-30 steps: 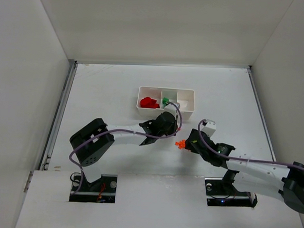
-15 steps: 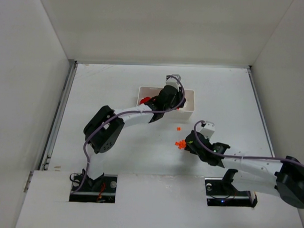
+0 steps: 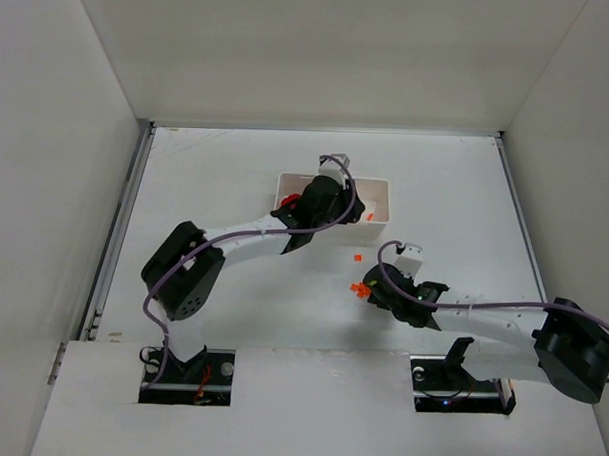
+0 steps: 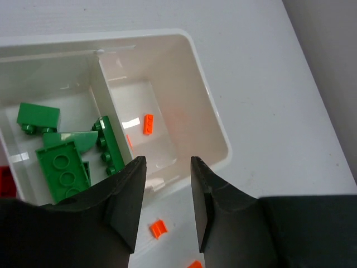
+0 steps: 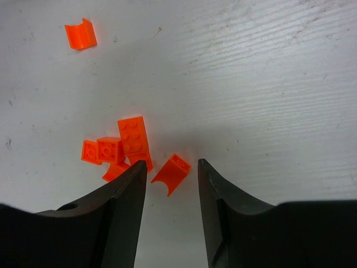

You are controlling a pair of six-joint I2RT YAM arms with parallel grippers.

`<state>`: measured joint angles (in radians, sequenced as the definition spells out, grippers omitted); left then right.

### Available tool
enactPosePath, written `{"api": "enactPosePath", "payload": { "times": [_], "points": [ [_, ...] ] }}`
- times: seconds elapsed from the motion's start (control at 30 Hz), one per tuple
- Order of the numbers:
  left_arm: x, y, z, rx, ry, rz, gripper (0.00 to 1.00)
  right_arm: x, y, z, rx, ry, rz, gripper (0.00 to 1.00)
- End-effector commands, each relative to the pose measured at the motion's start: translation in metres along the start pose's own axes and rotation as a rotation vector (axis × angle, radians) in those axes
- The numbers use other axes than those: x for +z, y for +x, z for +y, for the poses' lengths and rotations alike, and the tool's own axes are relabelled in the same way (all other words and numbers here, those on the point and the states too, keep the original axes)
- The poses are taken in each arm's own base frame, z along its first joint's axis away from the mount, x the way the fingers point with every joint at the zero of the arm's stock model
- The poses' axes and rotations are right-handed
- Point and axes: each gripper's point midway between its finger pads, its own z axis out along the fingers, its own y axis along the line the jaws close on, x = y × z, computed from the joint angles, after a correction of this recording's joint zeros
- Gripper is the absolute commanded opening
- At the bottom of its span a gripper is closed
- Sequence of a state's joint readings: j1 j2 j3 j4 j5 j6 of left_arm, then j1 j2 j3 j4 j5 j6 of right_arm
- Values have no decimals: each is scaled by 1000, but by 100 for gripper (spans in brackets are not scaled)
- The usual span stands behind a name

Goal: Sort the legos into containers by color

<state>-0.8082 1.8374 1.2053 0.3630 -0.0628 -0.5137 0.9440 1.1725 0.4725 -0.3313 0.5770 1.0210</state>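
The white three-compartment tray (image 3: 382,197) (image 4: 215,120) stands at mid-table. Its left compartment holds red bricks (image 3: 288,199), its middle one green bricks (image 4: 64,162), its right one a tiny orange piece (image 4: 148,124). My left gripper (image 3: 343,215) (image 4: 167,162) is open and empty, over the tray's near wall. A lone orange piece (image 3: 357,257) (image 4: 158,228) lies just in front of the tray. My right gripper (image 3: 370,288) (image 5: 170,163) is open, low over the table. A curved orange piece (image 5: 172,173) lies between its tips. A cluster of orange bricks (image 3: 360,289) (image 5: 120,148) lies beside its left finger.
The lone orange piece also shows at the top left of the right wrist view (image 5: 81,34). White walls close the table in on the left, back and right. The left arm hides much of the tray from above.
My left arm has swung from in front of the tray to over it. A lone orange piece now shows on the table there. My right gripper has stayed beside the orange cluster.
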Motion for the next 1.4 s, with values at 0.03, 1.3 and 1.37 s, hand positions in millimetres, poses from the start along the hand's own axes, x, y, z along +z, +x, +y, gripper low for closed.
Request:
{"api": "enactPosePath", "payload": {
  "times": [0.03,1.3,1.37],
  "points": [
    [-51,-18,-21,-25,75,-78,34,-4,-9,21,32,-41,-9,47],
    [-102,134,-36,102,59,72,37,44,-257,87,-23,-130,-355,29],
    [-96,135,-37,115,56,76,36,45,-259,88,-18,-132,-354,36]
  ]
}}
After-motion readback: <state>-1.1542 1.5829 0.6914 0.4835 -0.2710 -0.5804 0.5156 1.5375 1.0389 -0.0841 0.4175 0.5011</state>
